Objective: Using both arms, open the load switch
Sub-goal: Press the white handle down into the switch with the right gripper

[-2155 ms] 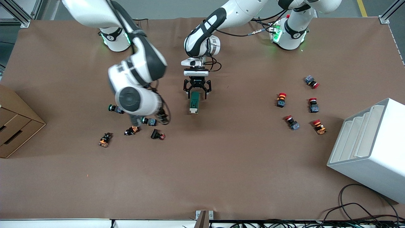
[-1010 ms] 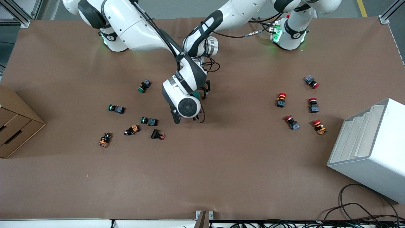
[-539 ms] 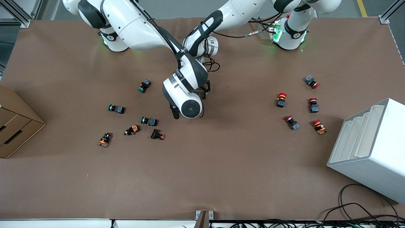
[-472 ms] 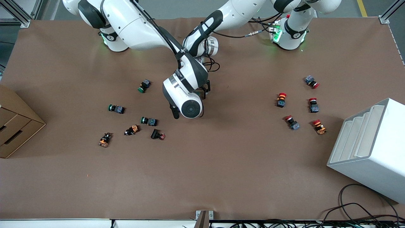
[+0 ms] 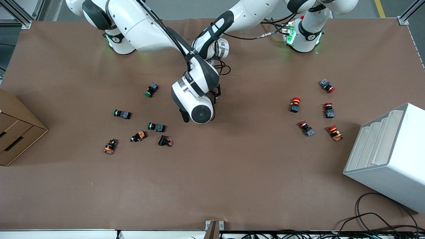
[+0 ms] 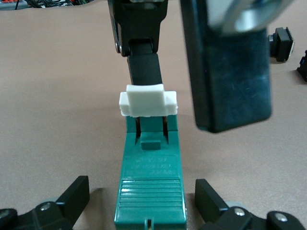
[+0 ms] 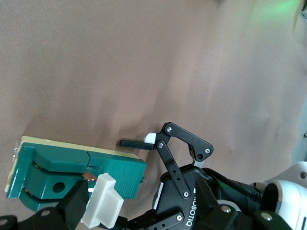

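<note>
The load switch [image 6: 149,187], a dark green block with a white tab [image 6: 147,100], lies on the brown table [image 5: 232,166] near its middle. In the front view my right arm's wrist [image 5: 199,113] hides it. My left gripper [image 6: 141,199] is open and straddles one end of the block, with a gap at each finger. My right gripper [image 7: 98,218] is low over the tab end and open. One of its fingers [image 6: 144,67] stands just past the tab, the other [image 6: 225,72] beside the block. The right wrist view shows the white tab [image 7: 103,206] between them.
Green-capped push buttons [image 5: 152,89] [image 5: 122,114] [image 5: 156,126] lie toward the right arm's end. Several red-capped ones [image 5: 295,104] lie toward the left arm's end. A white rack [image 5: 388,156], a cardboard box [image 5: 16,129] and cables [image 5: 382,215] sit at the edges.
My right arm has swung from over the green-capped buttons to over the load switch, then crept slightly in the last second. The left gripper has stayed at the switch.
</note>
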You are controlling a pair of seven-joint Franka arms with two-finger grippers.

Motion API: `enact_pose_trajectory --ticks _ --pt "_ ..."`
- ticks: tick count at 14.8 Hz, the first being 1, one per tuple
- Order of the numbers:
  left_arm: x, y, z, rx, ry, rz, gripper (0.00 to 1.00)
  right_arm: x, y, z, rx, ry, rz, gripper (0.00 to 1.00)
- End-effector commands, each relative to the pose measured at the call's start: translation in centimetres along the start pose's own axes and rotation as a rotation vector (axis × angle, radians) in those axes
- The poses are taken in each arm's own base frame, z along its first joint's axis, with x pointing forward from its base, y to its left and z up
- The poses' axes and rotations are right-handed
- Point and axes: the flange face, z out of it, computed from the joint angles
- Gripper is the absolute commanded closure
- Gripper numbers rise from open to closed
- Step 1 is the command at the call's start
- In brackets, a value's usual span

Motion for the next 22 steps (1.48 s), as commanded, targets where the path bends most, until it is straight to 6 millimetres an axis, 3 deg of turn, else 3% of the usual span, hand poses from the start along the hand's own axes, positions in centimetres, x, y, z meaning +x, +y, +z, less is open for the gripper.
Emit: enact_pose_trajectory --ticks 1,7,22 --pt "-0.7 0.7 0.2 -0.016 0.006 0.0 0.01 -1.4 1.1 -0.3 -0.03 -0.026 -0.009 0.02" --pt "-0.5 0.8 0.2 -0.016 0.009 -0.004 0.01 -2.4 2.2 0.8 -0.083 0.007 -0.025 0.02" --pt "-0.3 0.7 0.3 -0.015 0.011 -0.008 0.01 -3.3 1.5 3.5 -0.084 0.023 -0.033 0.02"
